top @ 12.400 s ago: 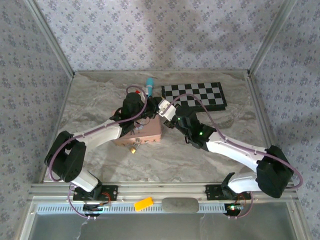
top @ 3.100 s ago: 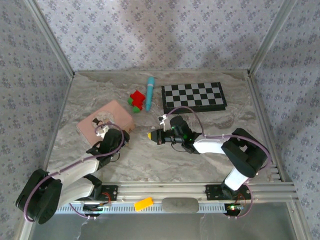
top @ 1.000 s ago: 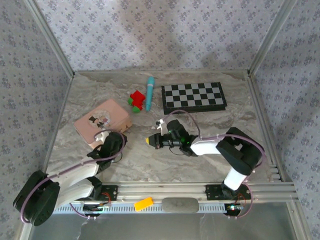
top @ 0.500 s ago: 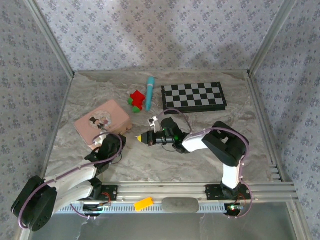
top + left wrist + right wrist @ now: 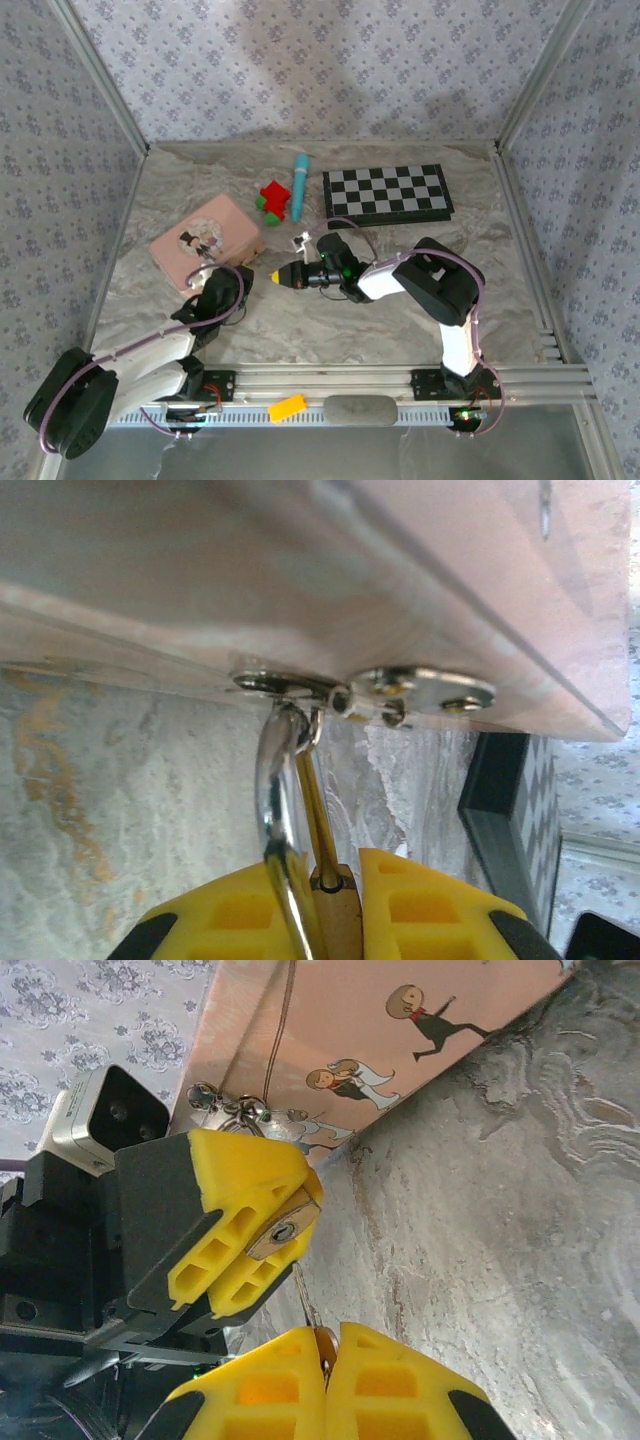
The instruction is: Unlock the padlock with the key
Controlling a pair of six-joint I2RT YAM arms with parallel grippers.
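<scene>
1. Padlock (image 5: 285, 1228): small brass body, pinched in my left hand (image 5: 332, 880). Its shackle (image 5: 272, 780) passes up through the hasp (image 5: 420, 690) of the pink box (image 5: 200, 238), so the lock hangs at the box's near edge, not yet opened.
2. Key (image 5: 306, 1295): thin blade. Its head is clamped in my right hand (image 5: 325, 1345), whose fingers are closed tight together.
3. Governing relation: the keyhole face is turned toward my right hand. The blade's long axis runs straight from that hand toward the lock, its tip just beside the face and a little to one side of the keyhole. I cannot tell whether it touches.
4. Obstruction: my left fingertips (image 5: 250, 1210) flank the keyhole face closely, so I judge there is little room for sideways error.
5. Tabletop (image 5: 330, 325): bare between the two arms.
6. Well apart, behind:
   - red and green toy (image 5: 272, 199)
   - teal pen (image 5: 300, 172)
   - chessboard (image 5: 390, 190)
7. Yellow block (image 5: 287, 407): on the near rail, well apart from the lock.
</scene>
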